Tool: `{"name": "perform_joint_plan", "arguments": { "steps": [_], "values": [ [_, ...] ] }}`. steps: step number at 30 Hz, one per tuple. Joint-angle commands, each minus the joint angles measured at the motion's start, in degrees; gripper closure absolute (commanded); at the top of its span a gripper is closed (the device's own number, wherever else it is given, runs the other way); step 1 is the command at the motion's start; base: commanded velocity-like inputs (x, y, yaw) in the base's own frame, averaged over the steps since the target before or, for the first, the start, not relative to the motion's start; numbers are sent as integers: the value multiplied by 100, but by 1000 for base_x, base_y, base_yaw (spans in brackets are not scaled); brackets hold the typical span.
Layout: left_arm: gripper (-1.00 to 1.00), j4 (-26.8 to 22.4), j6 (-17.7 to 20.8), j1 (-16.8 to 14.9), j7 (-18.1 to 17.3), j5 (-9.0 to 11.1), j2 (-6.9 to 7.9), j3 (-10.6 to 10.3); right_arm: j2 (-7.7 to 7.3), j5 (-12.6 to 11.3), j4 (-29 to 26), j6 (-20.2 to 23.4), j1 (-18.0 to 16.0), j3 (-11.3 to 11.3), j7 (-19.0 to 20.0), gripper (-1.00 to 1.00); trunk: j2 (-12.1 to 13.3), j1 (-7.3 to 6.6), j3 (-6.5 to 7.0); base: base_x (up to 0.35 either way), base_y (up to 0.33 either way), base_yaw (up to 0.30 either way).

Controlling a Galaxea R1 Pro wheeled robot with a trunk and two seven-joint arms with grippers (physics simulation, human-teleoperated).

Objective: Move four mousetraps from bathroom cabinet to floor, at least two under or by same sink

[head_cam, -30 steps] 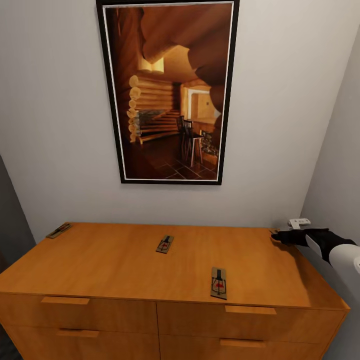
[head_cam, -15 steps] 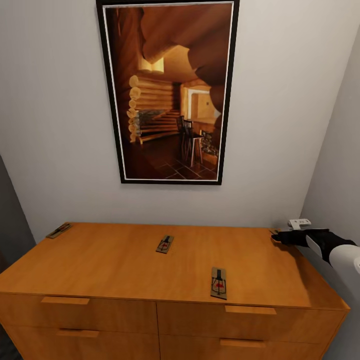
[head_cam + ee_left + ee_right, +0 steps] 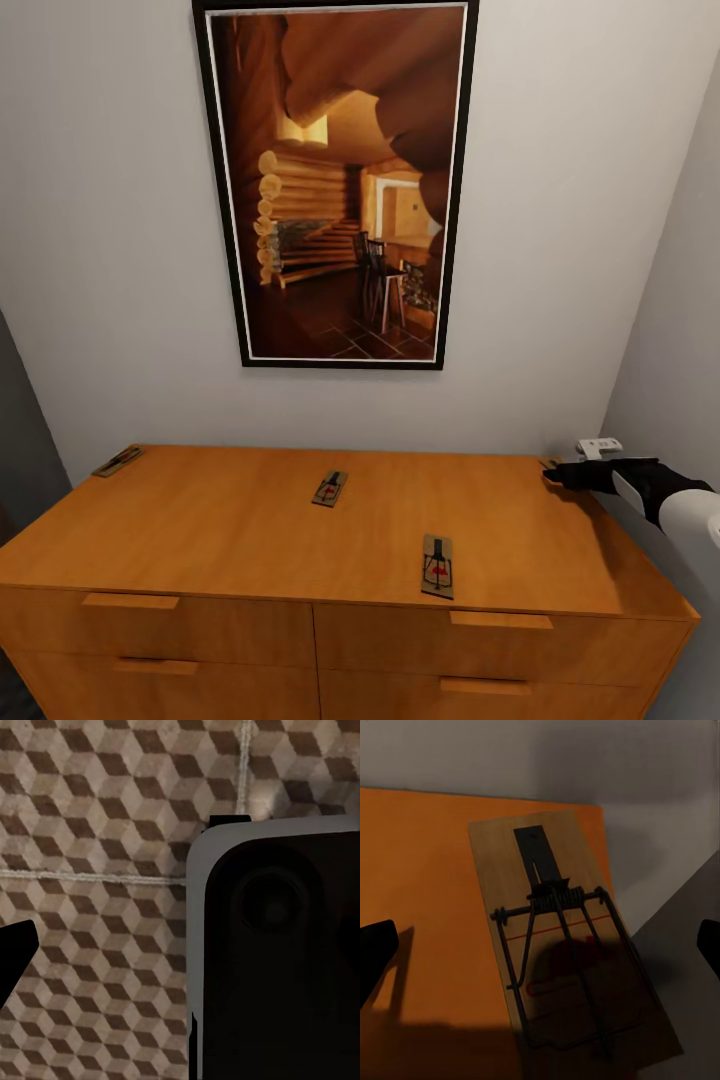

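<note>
While its fingers stand apart, the right end effector (image 3: 540, 945) hovers over a red-marked mousetrap (image 3: 566, 937) at the cabinet (image 3: 250, 530) corner.

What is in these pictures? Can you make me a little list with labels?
place: corner with grey walls and a framed picture
cabinet: orange-brown, drawers shut
mousetraps on top: far left, middle, front, far right corner
right claw: open, fingertips either side of the corner trap
left claw: above the cube-pattern floor
</note>
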Motion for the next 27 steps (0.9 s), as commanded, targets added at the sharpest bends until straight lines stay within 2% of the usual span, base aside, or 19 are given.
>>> {"name": "perform_joint_plan", "arguments": {
  "steps": [1,27],
  "values": [
    [-100,9,-30,-3,0,-2,0,-3,-3,49,-11,20,-3,15,26,-100,-3,0,-5,0,0,0],
    [-100,16,-36,-3,0,-3,-5,-3,-33,49,-11,29,-1,15,9,-100,-3,0,-5,0,0,0]
  ]
}}
